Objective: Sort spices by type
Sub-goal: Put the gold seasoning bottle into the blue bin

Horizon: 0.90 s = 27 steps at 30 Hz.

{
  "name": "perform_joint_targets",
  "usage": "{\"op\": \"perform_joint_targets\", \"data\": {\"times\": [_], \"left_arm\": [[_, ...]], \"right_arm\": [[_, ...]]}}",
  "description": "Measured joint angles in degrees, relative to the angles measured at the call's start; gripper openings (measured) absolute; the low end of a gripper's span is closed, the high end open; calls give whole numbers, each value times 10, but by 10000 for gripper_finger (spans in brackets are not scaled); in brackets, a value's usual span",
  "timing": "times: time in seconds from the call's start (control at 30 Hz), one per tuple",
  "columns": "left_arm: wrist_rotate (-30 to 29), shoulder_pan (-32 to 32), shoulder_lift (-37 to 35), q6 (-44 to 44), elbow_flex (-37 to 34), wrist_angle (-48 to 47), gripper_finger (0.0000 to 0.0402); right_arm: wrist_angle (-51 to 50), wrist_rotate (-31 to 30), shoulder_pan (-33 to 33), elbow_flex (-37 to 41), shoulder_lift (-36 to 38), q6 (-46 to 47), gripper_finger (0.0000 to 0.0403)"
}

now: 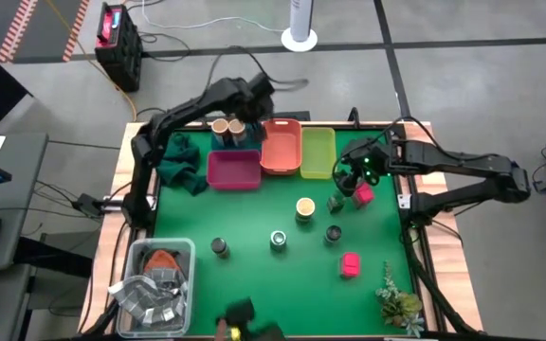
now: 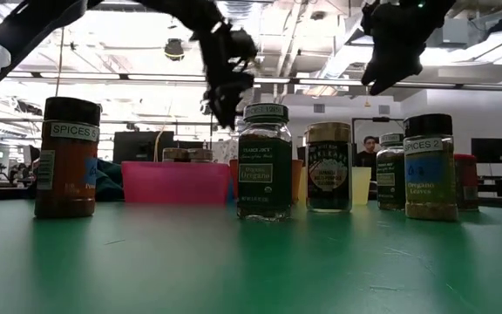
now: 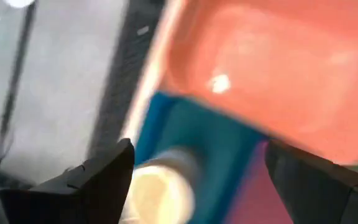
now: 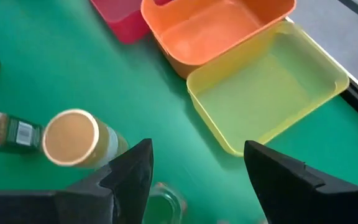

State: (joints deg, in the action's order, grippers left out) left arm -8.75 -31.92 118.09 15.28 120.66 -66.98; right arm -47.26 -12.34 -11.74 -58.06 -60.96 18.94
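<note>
- Two round tan-topped spice jars (image 1: 227, 127) standing in the blue tray (image 1: 224, 140), just beside the orange plastic tray (image 1: 282, 147).
- Left gripper (image 1: 254, 106) above those jars near the orange tray's far corner, fingers spread wide, holding nothing.
- Another tan-lidded jar (image 1: 305, 207), a green-capped jar (image 1: 336, 203) and a small pink square box (image 1: 362, 194) on the green mat in front of the orange tray.
- Right gripper (image 1: 360, 169) over the green-capped jar and pink box, fingers parted, empty.

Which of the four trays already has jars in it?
The blue tray at the far left: two tan-topped jars stand inside. The magenta, orange and yellow-green trays look empty.
</note>
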Motion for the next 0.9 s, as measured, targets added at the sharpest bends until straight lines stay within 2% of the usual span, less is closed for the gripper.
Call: {"op": "perform_joint_targets", "data": {"times": [0.2,0.33,0.57,0.8,0.9], "left_arm": [[91,113,0,-87,24,-13,345],[129,183,0,-142,25,30,346],[126,269,0,-221,10,160,346],[90,297,1,-277,-57,277,346],[78,299,1,-280,-81,293,346]], "right_arm": [[-52,0,-9,0,40,5,279],[-66,0,-11,0,74,5,279],[-67,0,-11,0,109,-10,279],[-75,1,0,0,132,-12,279],[-86,2,12,0,143,5,279]]}}
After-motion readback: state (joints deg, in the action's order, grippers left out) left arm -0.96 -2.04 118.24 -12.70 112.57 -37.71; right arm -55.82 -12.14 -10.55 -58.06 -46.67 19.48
